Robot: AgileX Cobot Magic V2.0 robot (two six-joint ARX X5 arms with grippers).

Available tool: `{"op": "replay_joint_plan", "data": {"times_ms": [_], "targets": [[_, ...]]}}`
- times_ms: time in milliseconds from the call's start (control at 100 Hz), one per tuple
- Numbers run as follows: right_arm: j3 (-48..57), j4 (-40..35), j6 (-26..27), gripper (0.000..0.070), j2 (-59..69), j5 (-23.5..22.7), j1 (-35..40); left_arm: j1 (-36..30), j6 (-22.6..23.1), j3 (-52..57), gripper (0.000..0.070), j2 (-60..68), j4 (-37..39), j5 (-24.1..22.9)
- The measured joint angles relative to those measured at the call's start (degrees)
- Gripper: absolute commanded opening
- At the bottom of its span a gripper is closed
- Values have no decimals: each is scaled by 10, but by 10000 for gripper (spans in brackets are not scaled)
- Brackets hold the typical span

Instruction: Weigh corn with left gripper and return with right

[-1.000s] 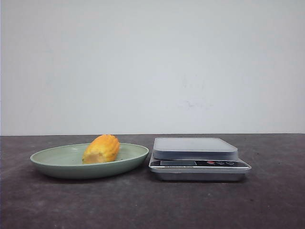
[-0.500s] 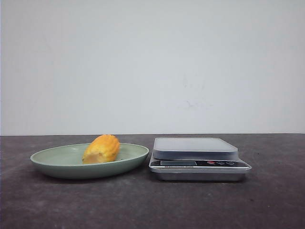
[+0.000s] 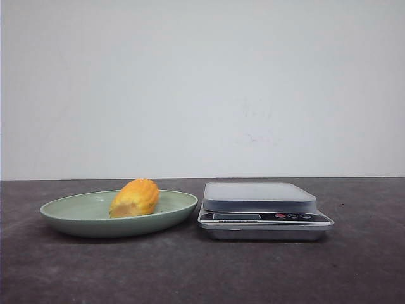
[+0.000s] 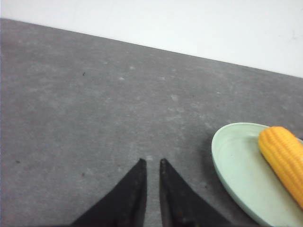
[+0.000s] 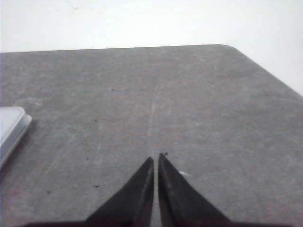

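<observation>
Left wrist view: corn (image 4: 284, 163) lies lengthwise on the plate (image 4: 227, 161) at lower right of the clenched, empty left pincer (image 4: 152, 165); right pincer (image 5: 156, 161) also clenched, out of this view.

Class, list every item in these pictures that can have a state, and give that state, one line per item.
corn: lying on its side in the plate, not gripped.
plate: upright on the table, holding only the corn.
scale: platform bare; display too small to read.
left gripper: fingers nearly together, holding nothing, over bare table beside the plate.
right gripper: fingers nearly together, holding nothing, over bare table.
</observation>
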Motion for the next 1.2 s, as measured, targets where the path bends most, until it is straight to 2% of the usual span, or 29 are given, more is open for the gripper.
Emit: {"op": "replay_joint_plan", "data": {"times_ms": [190, 310, 490, 670, 700, 740, 800, 840, 930, 990, 1200], "targets": [[0, 25, 21, 6, 0, -25, 0, 0, -7, 0, 4, 0, 0, 0], [22, 10, 56, 4, 1, -37, 0, 0, -43, 3, 6, 0, -9, -1], [123, -42, 106, 4, 42, -54, 0, 0, -104, 55, 9, 26, -37, 3], [247, -90, 109, 13, 138, -64, 0, 0, -110, 180, 9, 111, -31, -9], [268, -95, 107, 42, 153, -72, 0, 0, -105, 204, 11, 131, -31, -10], [296, -100, 104, 158, 172, -82, 0, 0, -99, 237, 57, 160, -31, -8], [339, -115, 100, 392, 198, -90, 0, 0, -90, 288, 250, 204, -31, 10], [366, -127, 97, 463, 214, -97, 0, 0, -85, 324, 361, 234, -31, 34], [417, -145, 91, 465, 247, -101, 0, -2, -76, 409, 353, 303, -37, 76], [443, -155, 88, 466, 263, -107, 1, -7, -68, 461, 354, 344, -52, 87], [492, -176, 84, 466, 296, -123, 10, -49, -38, 587, 355, 460, -122, 91]]}}
